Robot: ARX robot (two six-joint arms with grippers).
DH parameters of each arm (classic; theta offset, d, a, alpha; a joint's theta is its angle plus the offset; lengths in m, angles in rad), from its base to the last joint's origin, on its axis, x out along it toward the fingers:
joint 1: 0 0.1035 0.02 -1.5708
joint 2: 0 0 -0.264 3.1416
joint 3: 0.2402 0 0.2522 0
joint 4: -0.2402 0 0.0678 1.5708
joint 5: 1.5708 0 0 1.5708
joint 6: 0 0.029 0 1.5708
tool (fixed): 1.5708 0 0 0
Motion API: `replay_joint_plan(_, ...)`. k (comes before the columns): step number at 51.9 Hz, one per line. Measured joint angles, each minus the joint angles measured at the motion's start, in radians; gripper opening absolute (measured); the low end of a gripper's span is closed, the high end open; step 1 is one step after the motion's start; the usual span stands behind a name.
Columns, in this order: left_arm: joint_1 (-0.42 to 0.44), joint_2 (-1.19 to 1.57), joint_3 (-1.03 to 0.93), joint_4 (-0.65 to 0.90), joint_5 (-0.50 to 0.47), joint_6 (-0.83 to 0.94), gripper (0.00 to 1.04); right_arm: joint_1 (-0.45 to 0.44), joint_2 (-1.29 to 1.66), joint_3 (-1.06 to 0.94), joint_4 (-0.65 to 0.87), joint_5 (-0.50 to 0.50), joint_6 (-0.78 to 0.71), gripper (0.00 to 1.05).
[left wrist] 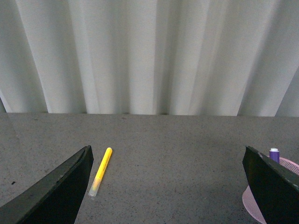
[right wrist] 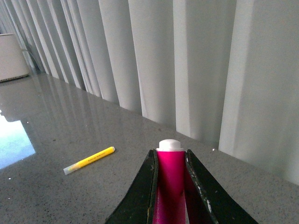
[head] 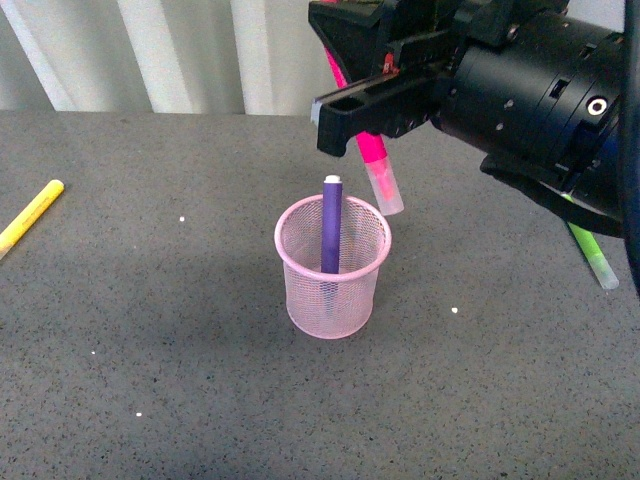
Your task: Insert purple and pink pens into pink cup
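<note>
Holding hot pink marker pen (head: 373,152) just above pale pink wire-mesh cup (head: 333,290).
Right end effector (right wrist: 171,161) grips it firmly; deep purple pen (head: 331,225) stands inside.

The pink cup (head: 331,300) is a pale pink wire-mesh holder, round and tapering to its base, with a thick rolled rim. It stands upright on the grey surface. The purple pen (head: 331,225) stands nearly upright inside it, its lower end down in the mesh and its white-tipped top poking above the rim. The pink pen (head: 377,165) is hot pink with a clear cap. It hangs tilted in the air, cap end down, just beyond the cup's far right rim, clamped between the fingers of the right gripper (head: 350,110).
</note>
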Motion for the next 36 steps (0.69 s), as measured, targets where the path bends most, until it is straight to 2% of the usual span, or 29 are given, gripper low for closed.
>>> replay_joint_plan(26, 0.000, 0.000, 0.000, 0.000, 0.000, 0.000, 0.98, 0.004, 0.088, 0.014, 0.002, 0.000, -0.001, 0.11)
replay_joint_plan(32, 0.000, 0.000, 0.000, 0.000, 0.000, 0.000, 0.98, 0.005, 0.138, 0.063, 0.002, -0.002, 0.002, 0.11)
replay_joint_plan(36, 0.000, 0.000, 0.000, 0.000, 0.000, 0.000, 0.98, 0.012, 0.214, 0.172, 0.002, -0.009, 0.031, 0.11)
